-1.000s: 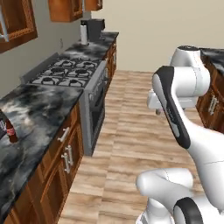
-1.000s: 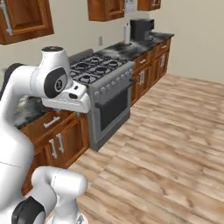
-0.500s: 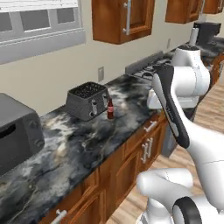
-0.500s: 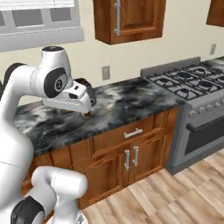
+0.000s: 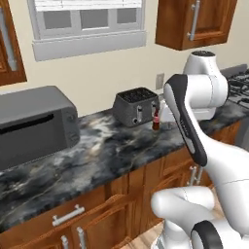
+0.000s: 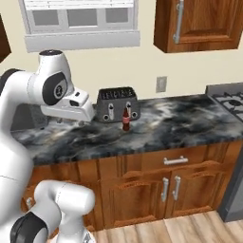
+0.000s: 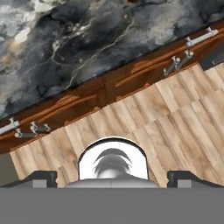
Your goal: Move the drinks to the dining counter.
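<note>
Whole picture shifted since half a second back, so camera swing, not stuff moving. Stove no longer centre stage, just peeking in at the right edge of both base views [image 6: 228, 97]. Toaster [image 5: 136, 106] and small brown bottle [image 5: 156, 118] now sitting nearer the middle of the left base view, microwave [image 5: 34, 124] much bigger at the left. Same arm pose as before, elbow up, hand held over the floor in front of the counter [image 5: 112, 151].

Pincer [image 7: 112, 177] spread wide, nothing between the tips, only the two dark fingertips [image 7: 41, 178] poking up at the bottom of the hand view. Looking down past them: marbled counter edge, wooden cabinet fronts with silver handles [image 7: 180, 61], plank floor [image 7: 148, 118].

Brown bottle with red label standing upright on the wall counter, just in front of the toaster's right end, close beside it, can't tell if touching. In the right base view same bottle [image 6: 126, 118] right in front of the toaster [image 6: 117, 104], well apart from the robot's hand.

Containers: toaster slots look dark, can't tell if anything inside. Microwave door shut, inside not visible. Upper cabinet [image 6: 204, 23] shut, lower cabinet doors [image 6: 156, 187] shut too.

Window [image 5: 87, 22] above the counter, wall outlet [image 6: 162, 84] right of the toaster.
</note>
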